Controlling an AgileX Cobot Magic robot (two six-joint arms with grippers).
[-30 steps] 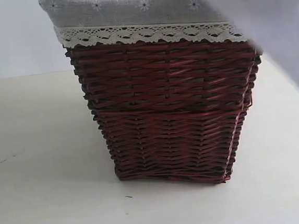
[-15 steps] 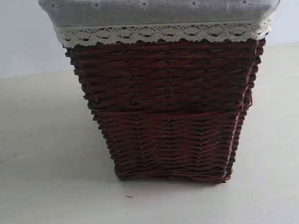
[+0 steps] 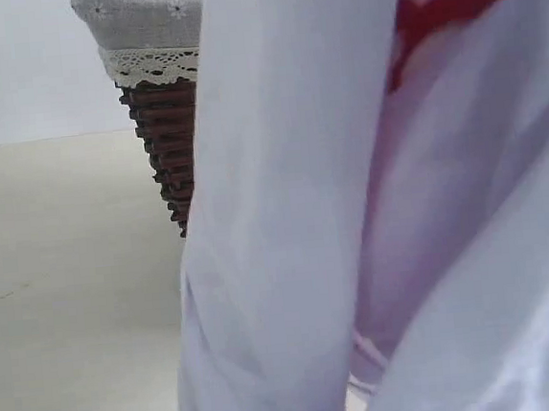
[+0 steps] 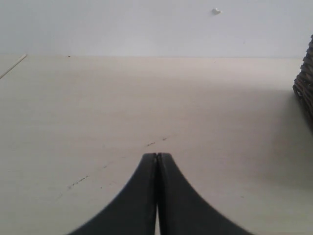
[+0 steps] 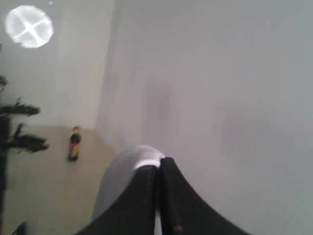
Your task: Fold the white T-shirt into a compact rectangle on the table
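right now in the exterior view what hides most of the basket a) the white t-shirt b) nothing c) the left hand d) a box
a: the white T-shirt hangs across the view, red print showing, leaving only the left edge of the basket visible.

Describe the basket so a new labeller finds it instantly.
The pale beige table fills the left of the exterior view. On it, a dark brown wicker basket peeks out from behind the hanging white T-shirt. Its woven ribs and grey lace-trimmed liner over the rim set it apart from the smooth white cloth.
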